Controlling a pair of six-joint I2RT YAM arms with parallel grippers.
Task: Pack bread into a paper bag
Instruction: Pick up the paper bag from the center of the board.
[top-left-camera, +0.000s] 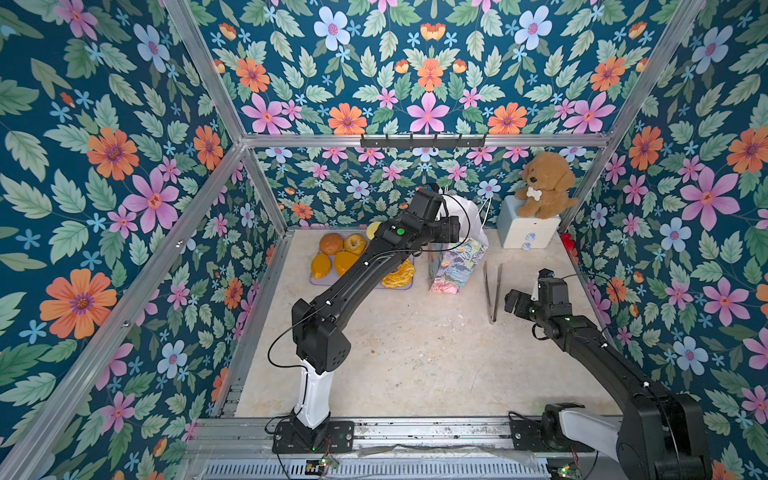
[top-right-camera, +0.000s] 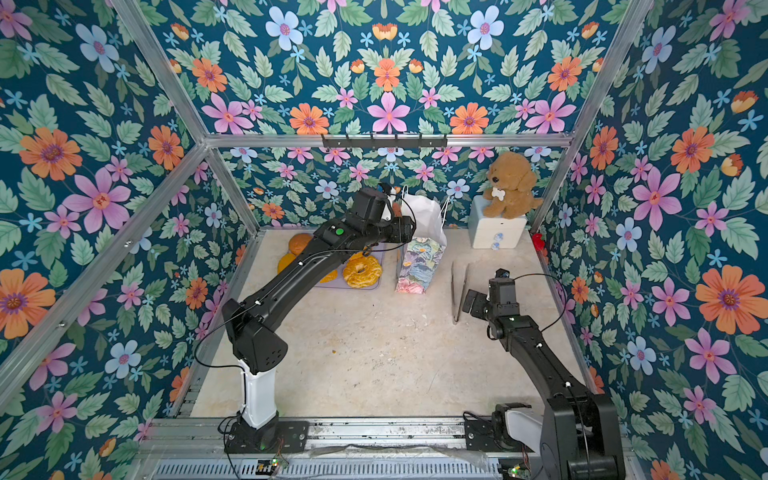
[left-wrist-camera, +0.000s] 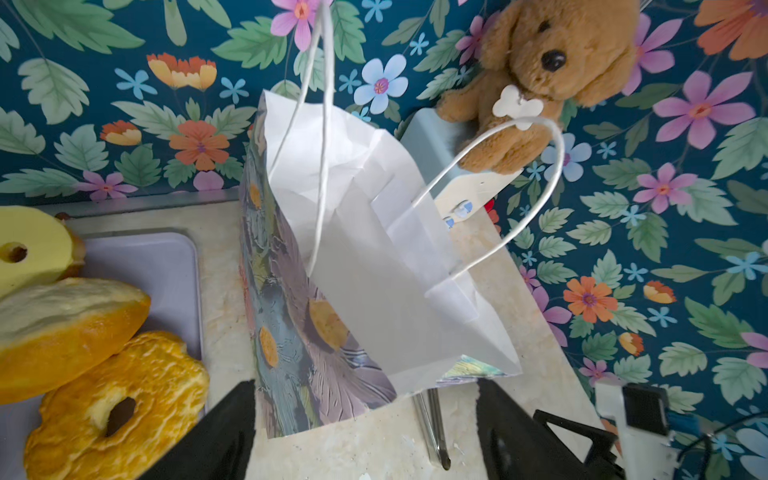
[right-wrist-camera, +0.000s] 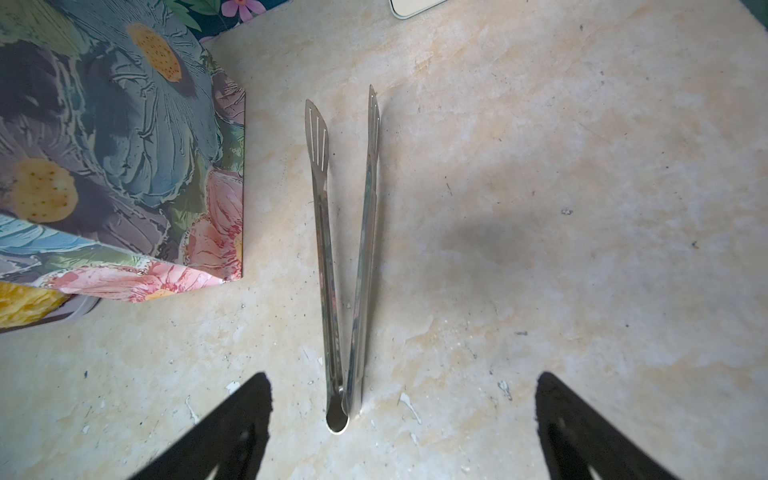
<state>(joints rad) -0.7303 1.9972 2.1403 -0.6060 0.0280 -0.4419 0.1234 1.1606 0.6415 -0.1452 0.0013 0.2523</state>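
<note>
Several pieces of bread lie on a lilac tray (top-left-camera: 316, 281) at the back left: a brown bun (top-left-camera: 331, 243), orange oval loaves (top-left-camera: 321, 266) and a big knobbly golden ring (top-right-camera: 361, 270). The paper bag (top-left-camera: 457, 266) stands upright to the tray's right, its mouth open and its inside (left-wrist-camera: 353, 270) white. Nothing shows inside it. My left gripper (left-wrist-camera: 365, 436) hovers open and empty above the bag's near edge, beside the mouth. My right gripper (right-wrist-camera: 405, 432) is open just above the table. The hinge end of the metal tongs (right-wrist-camera: 345, 249) lies below and to the left of its fingers, untouched.
A pale blue-white drawer box (top-left-camera: 528, 232) with a brown plush dog (top-left-camera: 544, 185) on top stands at the back right corner. The tongs (top-left-camera: 492, 291) lie flat to the right of the bag. Flowered walls close in three sides.
</note>
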